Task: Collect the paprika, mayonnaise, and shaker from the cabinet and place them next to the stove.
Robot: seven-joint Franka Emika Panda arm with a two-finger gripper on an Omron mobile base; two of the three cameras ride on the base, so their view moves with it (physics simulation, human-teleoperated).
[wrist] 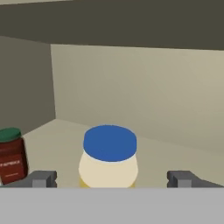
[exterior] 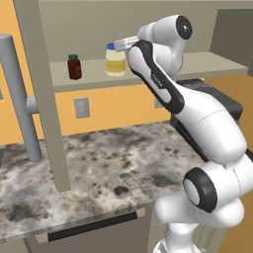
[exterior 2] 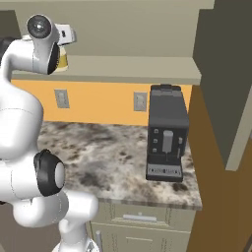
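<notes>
The pincer (wrist: 111,179) gapes wide, holding nothing, its tips flanking the mayonnaise (wrist: 109,158) on the cabinet (exterior: 163,69) shelf. The paprika (exterior: 74,66) stands near, apart.

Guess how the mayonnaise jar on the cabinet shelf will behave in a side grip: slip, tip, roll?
The mayonnaise looks rigid, so it likely won't deform. Its smooth rounded wall may slip between the open gripper fingertips. Squat and wide, it probably resists tipping; a push could slide it toward the paprika beside it.

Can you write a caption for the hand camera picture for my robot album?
Open claw lines up on the blue-lidded cream mayonnaise jar, dark red green-lidded paprika jar beside it.
</notes>
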